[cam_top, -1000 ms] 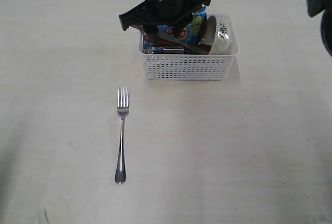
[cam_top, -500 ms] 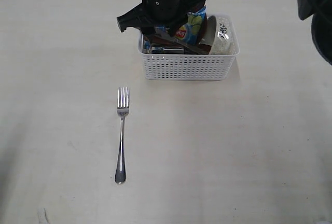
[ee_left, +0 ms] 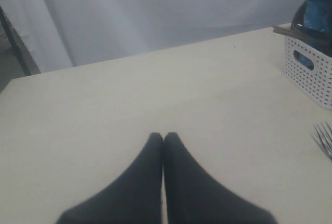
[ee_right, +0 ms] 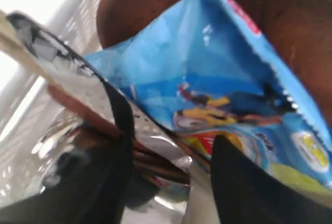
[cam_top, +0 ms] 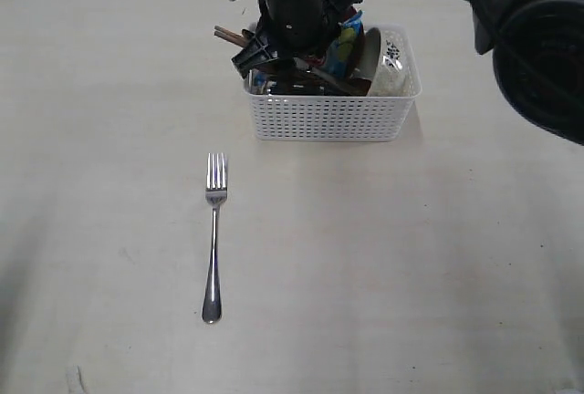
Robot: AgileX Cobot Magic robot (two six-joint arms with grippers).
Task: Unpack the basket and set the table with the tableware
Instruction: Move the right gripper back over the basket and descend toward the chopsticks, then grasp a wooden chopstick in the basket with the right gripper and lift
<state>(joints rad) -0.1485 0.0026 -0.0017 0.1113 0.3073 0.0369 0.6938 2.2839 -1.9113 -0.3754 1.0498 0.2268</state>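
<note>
Right gripper [cam_top: 285, 46] hung in the white basket [cam_top: 328, 117] at the table's [cam_top: 411, 257] far side, jaws apart beside the blue chips bag [ee_right: 218, 79]. Left gripper [ee_left: 163, 137] sat pinched closed. Fork [cam_top: 213, 230] lay nearer, left.

right pincer [ee_right: 171, 154]: in basket [cam_top: 328, 120] | chips bag [ee_right: 207, 89]: in basket, just beside pincer | chopsticks [cam_top: 230, 36]: cross between its jaws | fork [cam_top: 214, 230]: on table [cam_top: 411, 257], well apart from pincer, before basket

Bright, even light on pale cream worktop [cam_top: 411, 257]; faint shadows. Right wrist view heavily blurred, overexposed white at one corner.
</note>
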